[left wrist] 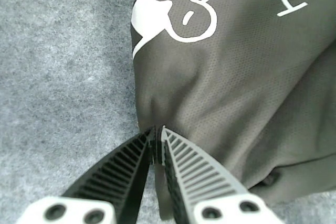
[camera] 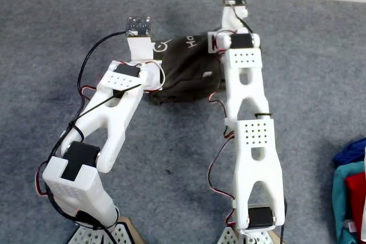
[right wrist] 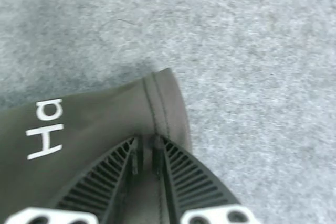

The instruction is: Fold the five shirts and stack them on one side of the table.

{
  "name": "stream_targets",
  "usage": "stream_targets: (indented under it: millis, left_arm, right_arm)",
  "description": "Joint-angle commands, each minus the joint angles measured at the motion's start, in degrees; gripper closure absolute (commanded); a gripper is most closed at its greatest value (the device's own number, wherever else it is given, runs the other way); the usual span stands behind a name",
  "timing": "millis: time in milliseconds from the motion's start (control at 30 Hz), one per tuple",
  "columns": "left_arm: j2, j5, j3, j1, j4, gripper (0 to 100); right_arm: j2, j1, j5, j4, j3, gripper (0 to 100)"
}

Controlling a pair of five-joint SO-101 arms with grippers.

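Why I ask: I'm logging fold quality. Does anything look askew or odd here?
The dark shirt lies bunched and creased, not flat, with the left gripper pinching a puckered edge and the right gripper its hem. The other shirts sit in a loose heap off to one side.

Grey table (camera: 171, 158) bears dark shirt (camera: 186, 75) (coloured shirts (camera: 346, 198) at edge).
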Motion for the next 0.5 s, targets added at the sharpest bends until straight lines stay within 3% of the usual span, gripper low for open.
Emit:
stream_targets:
  millis: [0, 333, 467]
  left_arm:
    - [-2.95, -0.09, -0.22, 0.04, -0.88, 96]
    - [-2.95, -0.18, -0.13, -1.71, -3.43, 96]
    - [-2.95, -0.09, -0.13, -2.42, -3.6, 96]
  right_arm:
    - [-2.77, 0.92, 0.44, 3.03, -3.56, 94.4]
    - [-5.58, -7.08, -1.93, 34.24, -24.57, 94.4]
    - [-6.99, -7.96, -2.2, 34.77, -18.77, 94.4]
